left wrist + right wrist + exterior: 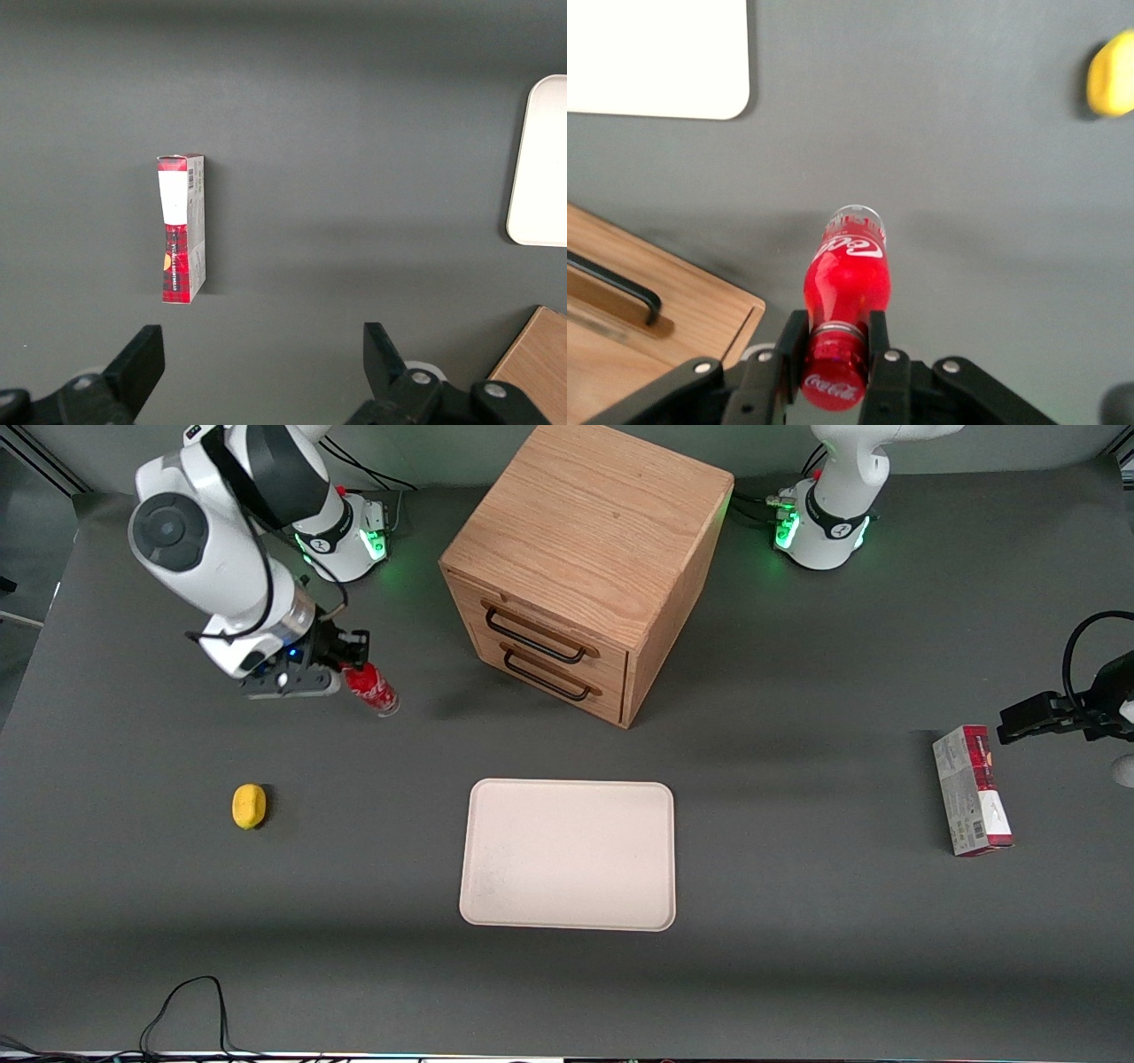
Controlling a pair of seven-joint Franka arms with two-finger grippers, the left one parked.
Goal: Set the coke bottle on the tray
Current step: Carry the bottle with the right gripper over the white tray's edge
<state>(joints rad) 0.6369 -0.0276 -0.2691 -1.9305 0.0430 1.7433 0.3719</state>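
Both fingers (879,341) of the tool (833,354) are clamped on the coke bottle's (371,687) neck just under the cap, bottle tilted, near the worktop's (797,974) working-arm end. Tray (568,855) lies bare mid-worktop, nearer the front edge, in front of the wooden drawer box (585,567); bottle well apart from it.

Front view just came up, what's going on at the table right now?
The end effector is shut on the coke bottle at its neck, near the working arm's end of the table. In the front view the bottle hangs tilted, base down, over the table. The tray lies bare in front of the drawer box, nearer the front camera. The bottle is not on it yet. A lemon lies apart, nearer the camera than the bottle.
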